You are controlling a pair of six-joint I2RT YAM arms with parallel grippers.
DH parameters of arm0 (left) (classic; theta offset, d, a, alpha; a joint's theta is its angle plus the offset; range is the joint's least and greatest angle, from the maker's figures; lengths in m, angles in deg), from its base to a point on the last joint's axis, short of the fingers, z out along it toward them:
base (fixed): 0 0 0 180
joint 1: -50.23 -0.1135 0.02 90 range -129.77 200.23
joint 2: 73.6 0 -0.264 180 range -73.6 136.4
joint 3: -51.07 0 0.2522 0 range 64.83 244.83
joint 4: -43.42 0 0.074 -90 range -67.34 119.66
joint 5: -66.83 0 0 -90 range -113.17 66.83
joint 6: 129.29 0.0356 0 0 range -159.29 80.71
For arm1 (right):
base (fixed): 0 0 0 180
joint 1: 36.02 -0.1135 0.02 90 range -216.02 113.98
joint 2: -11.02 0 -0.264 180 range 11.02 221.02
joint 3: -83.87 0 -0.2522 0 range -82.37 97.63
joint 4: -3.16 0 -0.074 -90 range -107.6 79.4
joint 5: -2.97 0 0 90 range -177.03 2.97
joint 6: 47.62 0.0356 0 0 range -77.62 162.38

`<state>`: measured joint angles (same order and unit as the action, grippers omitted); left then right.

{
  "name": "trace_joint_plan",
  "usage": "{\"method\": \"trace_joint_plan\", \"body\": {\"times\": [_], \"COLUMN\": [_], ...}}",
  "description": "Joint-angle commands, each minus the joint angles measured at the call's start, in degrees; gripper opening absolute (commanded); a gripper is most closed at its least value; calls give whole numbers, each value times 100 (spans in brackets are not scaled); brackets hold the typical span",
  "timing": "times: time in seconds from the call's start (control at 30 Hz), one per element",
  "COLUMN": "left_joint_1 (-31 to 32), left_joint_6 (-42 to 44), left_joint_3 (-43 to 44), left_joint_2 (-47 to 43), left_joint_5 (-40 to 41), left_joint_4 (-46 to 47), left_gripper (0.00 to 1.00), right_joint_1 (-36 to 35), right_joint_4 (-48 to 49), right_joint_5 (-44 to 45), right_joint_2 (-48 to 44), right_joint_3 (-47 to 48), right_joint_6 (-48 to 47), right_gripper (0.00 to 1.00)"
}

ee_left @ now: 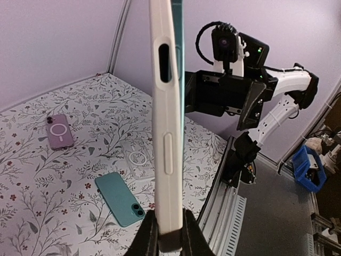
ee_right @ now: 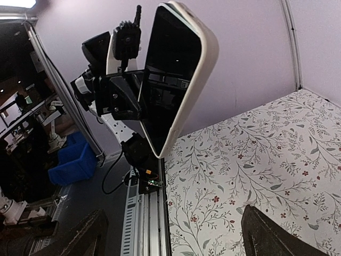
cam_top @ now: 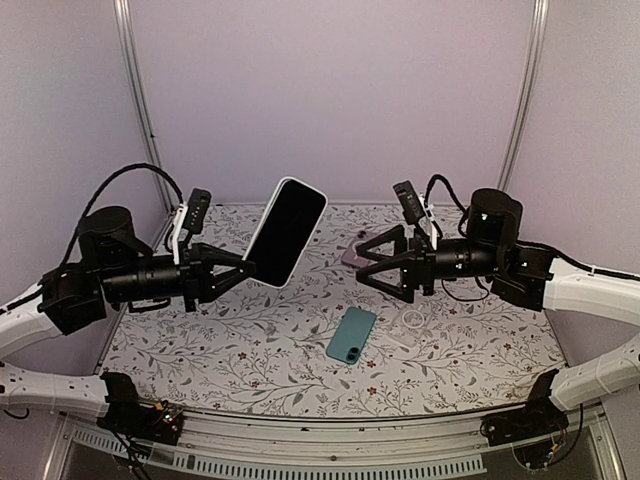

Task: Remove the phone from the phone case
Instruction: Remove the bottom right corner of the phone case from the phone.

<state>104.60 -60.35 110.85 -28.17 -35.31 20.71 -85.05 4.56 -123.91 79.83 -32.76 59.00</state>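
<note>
Up at centre, left gripper (cam_top: 246,268) clamps the white phone case (cam_top: 287,230) (likely slick, flexible rim); right gripper (cam_top: 362,262) gapes empty; peel at 1 corner.

The phone case (ee_left: 166,133) is shown white; the phone (ee_right: 168,80) within, black-faced; a teal phone (cam_top: 351,335) and a mauve phone (ee_left: 59,131) are seen; the table (cam_top: 200,350) is printed with grey vines and red blossoms.

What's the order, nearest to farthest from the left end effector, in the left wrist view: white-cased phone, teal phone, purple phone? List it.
1. White-cased phone, clamped in the left end effector.
2. Teal phone, lying just left of it.
3. Purple phone, far left.
</note>
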Motion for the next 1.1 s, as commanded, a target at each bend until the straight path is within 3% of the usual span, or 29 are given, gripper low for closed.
{"method": "trace_joint_plan", "body": {"times": [0.0, 0.17, 0.53, 1.07], "left_joint_1": [-122, -128, -199, -233], "left_joint_6": [90, 155, 885, 1000], "left_joint_3": [534, 910, 1366, 1664], "left_joint_2": [117, 399, 1022, 1536], "left_joint_5": [-367, -501, -2821, -3258], "left_joint_4": [-313, -728, -795, -715], "left_gripper": [0, 0, 0, 0], "right_joint_1": [25, 21, 28, 33], "right_joint_4": [-131, -114, -321, -382], "right_joint_5": [-891, -976, -1876, -2355], "right_joint_2": [-142, -57, -60, -628], "right_joint_3": [190, 272, 410, 261], "right_joint_6": [-490, -593, -859, -827], "right_gripper": [89, 89, 85, 62]}}
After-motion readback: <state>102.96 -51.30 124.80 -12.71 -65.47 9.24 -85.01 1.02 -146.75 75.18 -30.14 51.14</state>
